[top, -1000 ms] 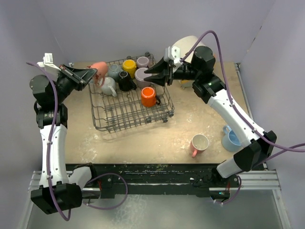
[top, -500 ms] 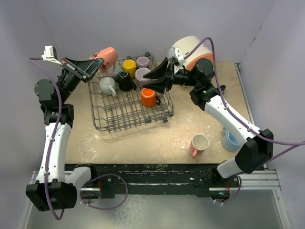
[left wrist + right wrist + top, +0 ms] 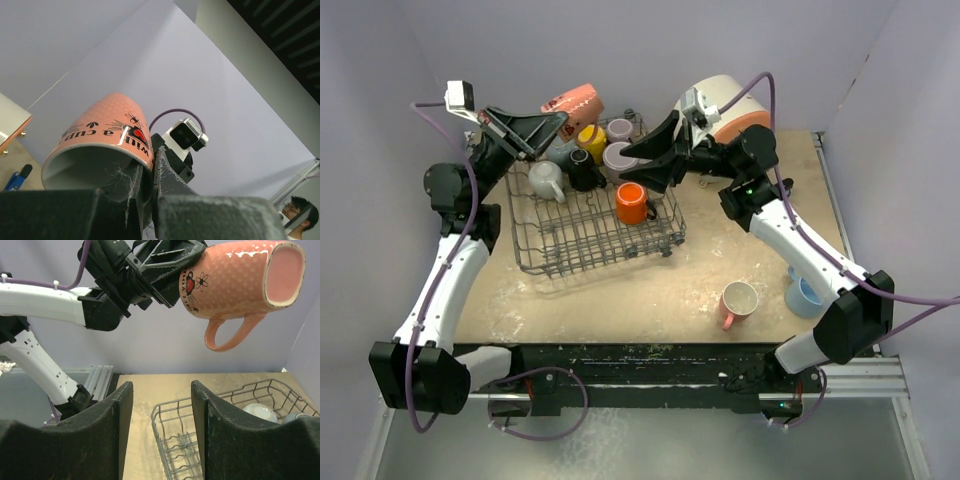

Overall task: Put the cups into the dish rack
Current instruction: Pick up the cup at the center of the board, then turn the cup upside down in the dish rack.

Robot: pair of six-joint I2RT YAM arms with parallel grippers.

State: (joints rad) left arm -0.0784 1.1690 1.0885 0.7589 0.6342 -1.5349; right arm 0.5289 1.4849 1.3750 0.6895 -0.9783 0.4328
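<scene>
My left gripper point(image 3: 558, 118) is pinched almost shut on the pink mug point(image 3: 575, 100). My fingers point(image 3: 142, 175) clamp its wall at the printed end, right at my tips. The mug lies on its side in the air. Its long axis runs close to level, carrying on the line of my fingers. Its open mouth points back toward my left gripper and is tipped slightly downward, and the handle hangs straight down. Well below it is the far left corner of the dish rack point(image 3: 590, 240), with nothing touching.

My right gripper point(image 3: 638, 168) stands open with a clear gap and nothing between its fingers point(image 3: 100, 440). It hovers over the far right side of the rack and points across toward the raised mug. Just under its tips an orange mug point(image 3: 632, 203) sits in the rack. Further out along my reach are a mauve mug point(image 3: 618, 155), a black mug point(image 3: 584, 170) and a grey-white mug point(image 3: 547, 180). A yellow mug point(image 3: 591, 135) sits near the far rim. Behind my right wrist stands a big white cylinder point(image 3: 720, 92). Back toward my base, on the table point(image 3: 620, 300), a second pink mug point(image 3: 738, 300) stands mouth up. A light blue mug point(image 3: 807, 293) sits beside my right forearm.
</scene>
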